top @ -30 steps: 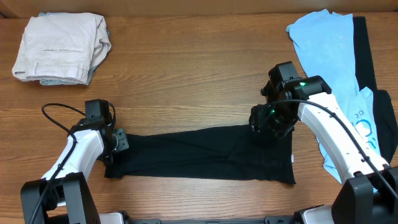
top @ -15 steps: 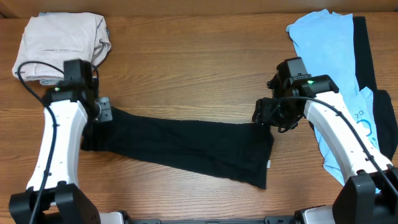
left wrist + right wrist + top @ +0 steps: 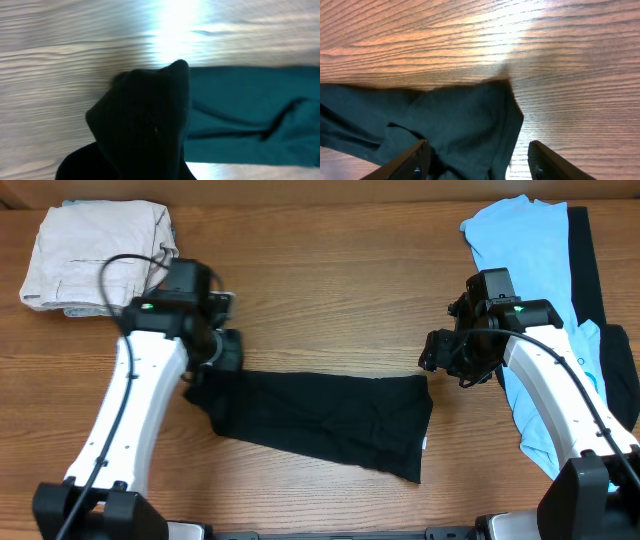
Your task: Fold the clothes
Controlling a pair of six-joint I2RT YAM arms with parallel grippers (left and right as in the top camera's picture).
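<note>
The black T-shirt lies in a long, creased band across the front middle of the table, with its small white tag at the right edge. My left gripper holds the shirt's left end lifted. In the left wrist view the bunched black cloth covers the jaws. My right gripper hovers at the shirt's upper right corner. In the right wrist view its fingers are wide apart above the cloth and grip nothing.
Folded beige trousers lie at the back left, close behind my left arm. Light blue T-shirts and a dark garment strip lie along the right side, partly under my right arm.
My left gripper swung right and up with the shirt's left end, shortening the band. My right gripper shifted slightly right, and the shirt's right corner now lies on the table.
</note>
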